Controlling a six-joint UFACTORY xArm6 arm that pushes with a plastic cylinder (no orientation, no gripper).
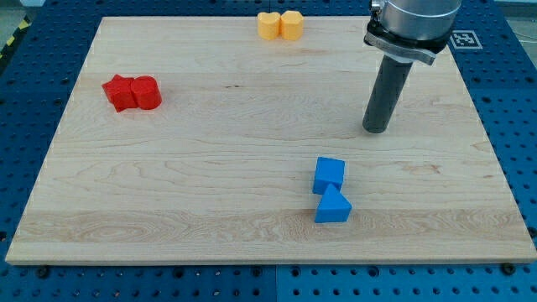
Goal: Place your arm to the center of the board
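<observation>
Wooden board [210,168] centre is not yet reached: my tip [377,130], a bare rod without fingers, stands right of it, behind and to the right of the blue cube [329,174]

my tip [376,130] sits right of board [210,226] centre. Open wood runs from it toward the view's left, nothing in that lane. Blue cube [329,174] and blue triangular block [333,206], touching, sit below-left of the tip, near it. Red star block [120,92] and red cylinder [147,92] hug the left side. Yellow heart block [268,25] and yellow hexagonal block [291,24] sit at the top edge.
</observation>
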